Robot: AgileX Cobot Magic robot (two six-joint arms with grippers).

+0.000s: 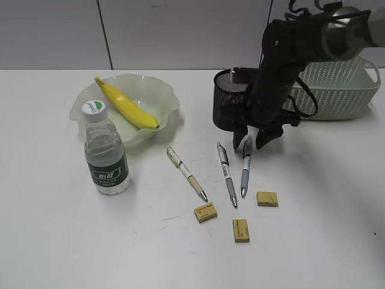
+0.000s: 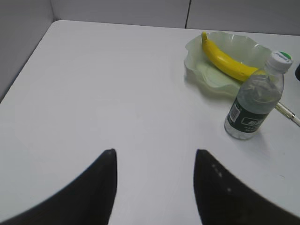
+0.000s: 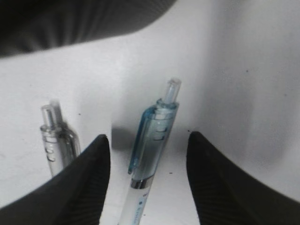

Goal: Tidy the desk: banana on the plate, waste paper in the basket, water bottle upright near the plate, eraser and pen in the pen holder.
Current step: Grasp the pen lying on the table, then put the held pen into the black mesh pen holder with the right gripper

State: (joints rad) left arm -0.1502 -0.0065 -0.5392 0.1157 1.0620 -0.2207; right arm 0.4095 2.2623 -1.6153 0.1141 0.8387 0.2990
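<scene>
The banana (image 1: 126,103) lies on the pale green plate (image 1: 156,87). The water bottle (image 1: 106,150) stands upright in front of the plate. Three pens lie on the table: a cream one (image 1: 186,173), a grey one (image 1: 227,174) and a blue-capped one (image 1: 245,167). Three yellow erasers (image 1: 206,212) (image 1: 241,230) (image 1: 267,198) lie in front of them. The black mesh pen holder (image 1: 225,99) stands behind. My right gripper (image 1: 252,142) is open, its fingers straddling the blue pen's top (image 3: 157,131). My left gripper (image 2: 154,157) is open and empty over bare table. No waste paper shows.
A pale green basket (image 1: 337,90) stands at the back right, behind my right arm. The grey pen's top (image 3: 54,136) lies just outside the right gripper's left finger. The plate (image 2: 243,47), banana (image 2: 225,58) and bottle (image 2: 255,98) also show in the left wrist view.
</scene>
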